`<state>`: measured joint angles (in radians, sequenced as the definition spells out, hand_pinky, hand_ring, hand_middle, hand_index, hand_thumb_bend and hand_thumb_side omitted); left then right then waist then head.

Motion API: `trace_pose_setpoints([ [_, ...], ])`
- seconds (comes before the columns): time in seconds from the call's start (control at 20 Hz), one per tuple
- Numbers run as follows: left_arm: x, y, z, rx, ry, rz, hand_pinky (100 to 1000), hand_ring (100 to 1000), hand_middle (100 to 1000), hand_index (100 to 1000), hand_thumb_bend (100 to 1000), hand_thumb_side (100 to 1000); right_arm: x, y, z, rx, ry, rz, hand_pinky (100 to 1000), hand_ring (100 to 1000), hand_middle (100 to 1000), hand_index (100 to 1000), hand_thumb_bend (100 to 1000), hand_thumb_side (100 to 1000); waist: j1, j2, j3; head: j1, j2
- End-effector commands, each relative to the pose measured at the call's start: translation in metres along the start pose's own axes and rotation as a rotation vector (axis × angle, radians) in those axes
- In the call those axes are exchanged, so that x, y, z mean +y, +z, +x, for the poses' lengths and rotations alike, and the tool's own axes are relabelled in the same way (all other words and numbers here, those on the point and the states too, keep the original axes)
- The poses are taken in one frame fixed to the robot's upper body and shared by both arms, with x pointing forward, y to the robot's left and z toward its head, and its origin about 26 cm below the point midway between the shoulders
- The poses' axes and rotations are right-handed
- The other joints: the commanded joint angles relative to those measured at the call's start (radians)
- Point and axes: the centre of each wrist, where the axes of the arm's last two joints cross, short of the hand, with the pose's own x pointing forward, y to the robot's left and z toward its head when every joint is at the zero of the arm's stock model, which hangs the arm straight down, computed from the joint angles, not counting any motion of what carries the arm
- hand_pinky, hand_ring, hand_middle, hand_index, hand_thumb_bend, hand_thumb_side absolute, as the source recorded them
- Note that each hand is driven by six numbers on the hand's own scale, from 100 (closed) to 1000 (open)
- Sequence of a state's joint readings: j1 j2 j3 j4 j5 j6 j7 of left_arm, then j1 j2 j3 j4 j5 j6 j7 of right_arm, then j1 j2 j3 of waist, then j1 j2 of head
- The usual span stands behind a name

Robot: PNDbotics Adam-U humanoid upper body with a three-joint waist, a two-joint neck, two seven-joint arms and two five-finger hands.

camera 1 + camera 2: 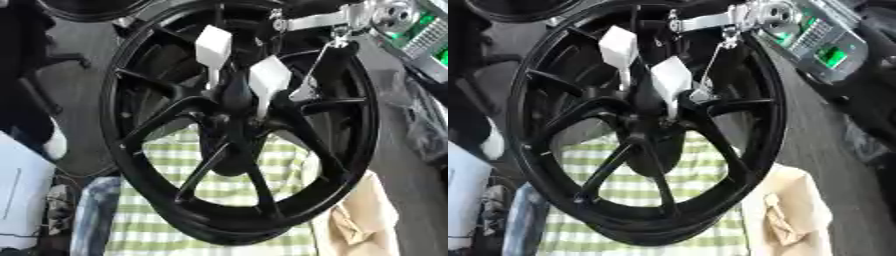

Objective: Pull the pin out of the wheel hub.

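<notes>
One arm shows, the robot's right arm [308,22], coming in from the upper right corner as a silver bracket across the top of the wheel [140,75]. Below its last silver joint sits the right hand [343,50], down beside the lower of two white-topped pins at the hub. Its pale finger is close to the pin's stem, but I cannot tell whether it has hold of it. A thin pale rod [712,67] slants down from that joint toward the middle of the wheel.

At the hub [229,120] two pins stand out, each a slim stem with a chunky white block on its outer end. The upper pin [213,46] is toward the left, the lower pin [269,76] is just beside it to the right, and both stems run down into the dark centre where the spokes meet. Both are seated in the hub.

The wheel itself is black with thin spokes and fills most of the view, tilted. Under its lower half lies a green and white checked cloth [219,190]. A tan box [794,210] sits near the lower right rim. Far up on the right is a silver and green device [820,37], well apart from the hub.
</notes>
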<state>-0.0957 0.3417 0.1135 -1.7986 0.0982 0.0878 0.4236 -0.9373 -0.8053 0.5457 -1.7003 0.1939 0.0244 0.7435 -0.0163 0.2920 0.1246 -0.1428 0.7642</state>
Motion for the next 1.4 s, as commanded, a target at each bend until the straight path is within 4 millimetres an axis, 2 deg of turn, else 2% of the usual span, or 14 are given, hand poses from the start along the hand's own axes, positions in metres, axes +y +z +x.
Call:
trace_pose_setpoints([
  [0.05,0.003,-0.003,0.006,-0.022,-0.003,-0.001,822,820,768,813,294,857,-0.012,0.012,0.003,0.011,0.014,-0.041,696,601,390,432,345,100,0.001,-0.015,-0.001,-0.003,0.002],
  [0.35,0.004,-0.003,0.005,-0.021,-0.003,0.000,823,820,765,813,290,858,-0.015,0.016,0.005,0.012,0.003,-0.063,682,583,366,409,357,100,0.004,-0.018,-0.005,-0.011,0.001],
  [0.75,0.004,-0.003,0.005,-0.020,-0.003,0.001,824,821,765,813,287,861,-0.031,0.052,0.010,0.033,-0.063,-0.243,672,572,358,404,357,100,0.008,-0.019,-0.010,-0.017,0.001],
  [1.0,0.006,-0.003,0.005,-0.020,-0.001,0.014,825,821,765,813,285,860,-0.036,0.085,0.007,0.084,-0.116,-0.388,683,574,359,407,351,100,0.013,-0.018,-0.020,-0.011,-0.003],
  [1.15,0.007,-0.002,0.004,-0.018,0.001,0.027,825,822,766,812,285,861,-0.032,0.106,-0.002,0.159,-0.129,-0.471,694,577,363,412,347,100,0.018,-0.016,-0.031,0.001,-0.006],
  [1.4,0.011,-0.001,0.002,-0.014,-0.002,0.058,825,822,766,812,285,859,-0.018,0.144,-0.035,0.411,-0.167,-0.585,710,588,378,420,343,100,0.027,-0.018,-0.055,0.033,-0.010],
])
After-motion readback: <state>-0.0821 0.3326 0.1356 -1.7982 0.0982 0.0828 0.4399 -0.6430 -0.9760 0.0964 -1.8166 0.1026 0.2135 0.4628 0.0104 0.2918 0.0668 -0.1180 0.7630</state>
